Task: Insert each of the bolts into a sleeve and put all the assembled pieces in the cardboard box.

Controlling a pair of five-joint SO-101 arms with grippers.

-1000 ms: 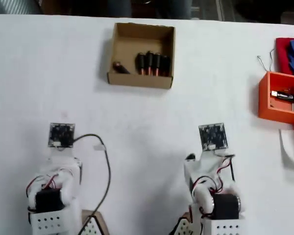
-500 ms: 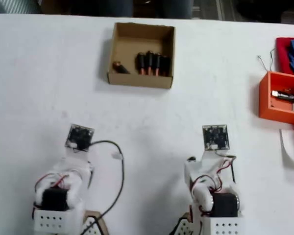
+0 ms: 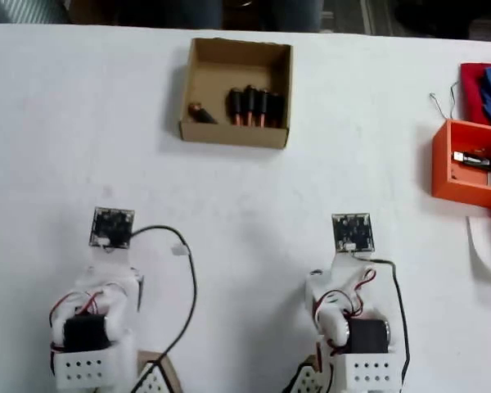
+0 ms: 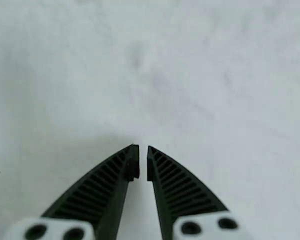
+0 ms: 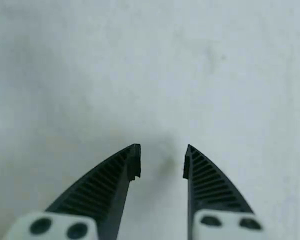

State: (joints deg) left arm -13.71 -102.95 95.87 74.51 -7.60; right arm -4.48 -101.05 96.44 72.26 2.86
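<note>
Nearby, both arms sit folded over the matte white tabletop (image 3: 254,188): the left black ribbed gripper (image 4: 140,162) has its tips nearly meeting on nothing, while the right black ribbed gripper (image 5: 161,162) stands apart, empty. Risk looks low, though an arm swinging out could snag the loose black cable (image 3: 194,286) or shove the light brown cardboard box (image 3: 229,135) farther off, where the dark sleeved bolts (image 3: 252,106) lie. Far right, an orange plastic tray (image 3: 450,176); beyond, dim room.
</note>
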